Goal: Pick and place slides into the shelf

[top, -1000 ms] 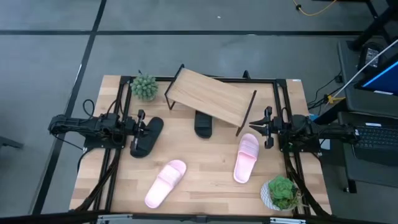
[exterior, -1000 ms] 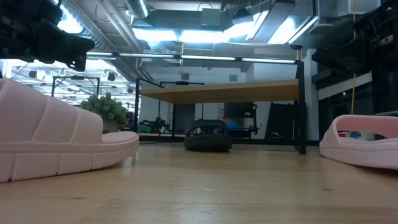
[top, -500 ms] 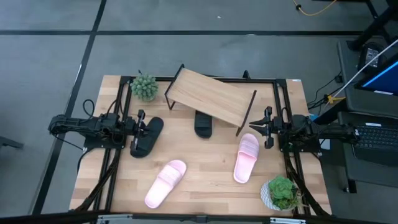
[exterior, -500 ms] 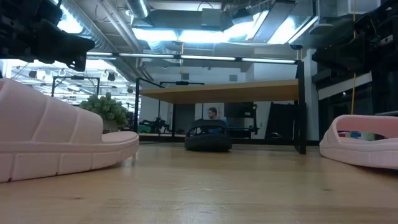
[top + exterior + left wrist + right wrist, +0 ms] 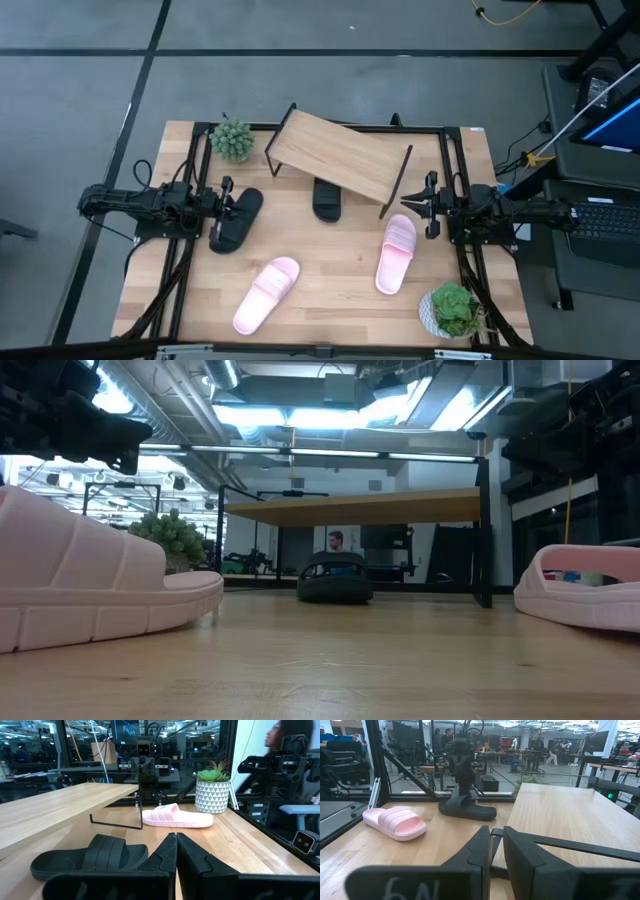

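Observation:
Four slides lie sole-down on the table. One black slide (image 5: 237, 218) (image 5: 90, 860) is beneath my left gripper (image 5: 229, 200) (image 5: 176, 851), which hovers shut above it. The second black slide (image 5: 327, 198) (image 5: 335, 582) sits under the shelf (image 5: 340, 155) (image 5: 350, 510), which stands slanted on its thin black frame. One pink slide (image 5: 267, 295) (image 5: 90, 580) lies near the front edge. The other pink slide (image 5: 397, 253) (image 5: 580, 595) lies beside my right gripper (image 5: 430, 206) (image 5: 494, 840), whose fingers show a narrow gap and hold nothing.
A small green plant (image 5: 232, 138) stands at the far left corner of the table, and a potted plant (image 5: 452, 308) (image 5: 213, 790) at the near right corner. Black rails (image 5: 190, 150) run along the table sides. A person (image 5: 277, 740) shows in the room beyond.

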